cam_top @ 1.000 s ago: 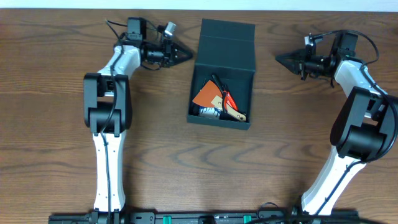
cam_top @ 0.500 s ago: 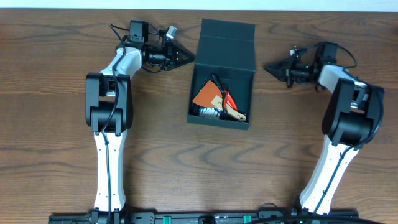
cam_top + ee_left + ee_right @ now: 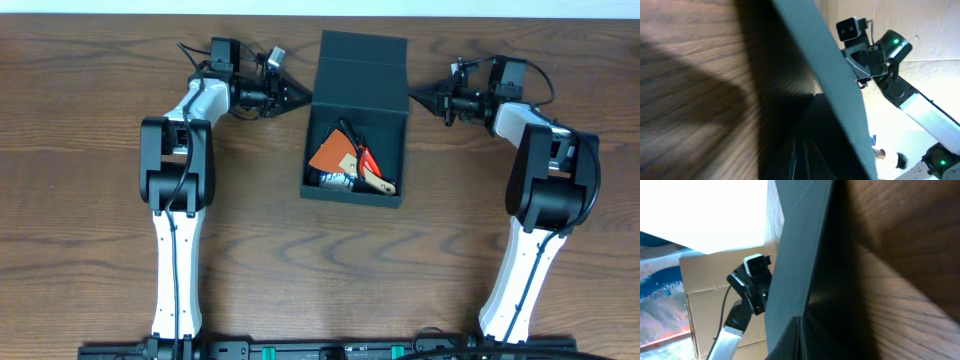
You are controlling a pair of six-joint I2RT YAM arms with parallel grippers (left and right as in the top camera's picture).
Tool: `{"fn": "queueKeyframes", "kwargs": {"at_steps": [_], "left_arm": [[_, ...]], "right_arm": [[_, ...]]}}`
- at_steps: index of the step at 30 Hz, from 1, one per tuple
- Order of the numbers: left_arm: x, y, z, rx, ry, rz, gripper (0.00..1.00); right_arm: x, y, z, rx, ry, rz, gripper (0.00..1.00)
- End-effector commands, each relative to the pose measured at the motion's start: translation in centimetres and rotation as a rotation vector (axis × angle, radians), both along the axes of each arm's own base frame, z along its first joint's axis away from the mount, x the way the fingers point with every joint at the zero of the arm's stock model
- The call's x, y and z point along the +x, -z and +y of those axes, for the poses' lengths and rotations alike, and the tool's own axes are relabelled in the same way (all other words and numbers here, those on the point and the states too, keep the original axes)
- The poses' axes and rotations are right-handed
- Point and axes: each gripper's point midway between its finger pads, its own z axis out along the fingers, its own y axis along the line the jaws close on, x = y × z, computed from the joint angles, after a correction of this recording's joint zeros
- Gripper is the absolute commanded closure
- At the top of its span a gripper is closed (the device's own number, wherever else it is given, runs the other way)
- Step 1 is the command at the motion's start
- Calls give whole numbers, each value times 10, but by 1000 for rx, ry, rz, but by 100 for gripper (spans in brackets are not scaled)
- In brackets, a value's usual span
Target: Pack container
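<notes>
The dark teal-black container (image 3: 350, 192) stands open at the table's middle back, its flap lid (image 3: 362, 70) raised at the far side. Inside lie an orange item, a red-handled tool and a tan piece. My left gripper (image 3: 304, 93) is shut, its tips against the lid's left edge. My right gripper (image 3: 415, 95) is shut, its tips against the lid's right edge. In the left wrist view the lid (image 3: 840, 95) slants across the frame beside my shut fingers (image 3: 802, 162). In the right wrist view the lid (image 3: 800, 255) stands just ahead of my shut fingers (image 3: 800, 337).
Wooden table (image 3: 320, 270) around the container. A cardboard box (image 3: 710, 310) shows beyond the table in the right wrist view. Each wrist view shows the opposite arm's camera past the lid.
My right gripper has moved left, from well clear of the container up to the lid's right edge. My left gripper has edged down at the lid's left edge.
</notes>
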Motion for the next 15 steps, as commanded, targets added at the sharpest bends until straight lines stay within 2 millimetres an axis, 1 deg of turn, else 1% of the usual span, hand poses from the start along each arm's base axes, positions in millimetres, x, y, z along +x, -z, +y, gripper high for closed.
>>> {"fn": "queueKeyframes", "kwargs": {"at_steps": [1,7,12,15], "left_arm": [[-3,13,0,3,-1,34,95],[-5,20,-1,5,2,55,94],[-5,20,-1,5,2,55,95],[-5,20,-1,5,2,55,95]], "right_arm": [[-5,0,14,37,-28,35,99],[-4,1,14,44,-15,69,99],[-9,13,12,22,16,152,99],[-10,15,14,14,14,154,99]]}}
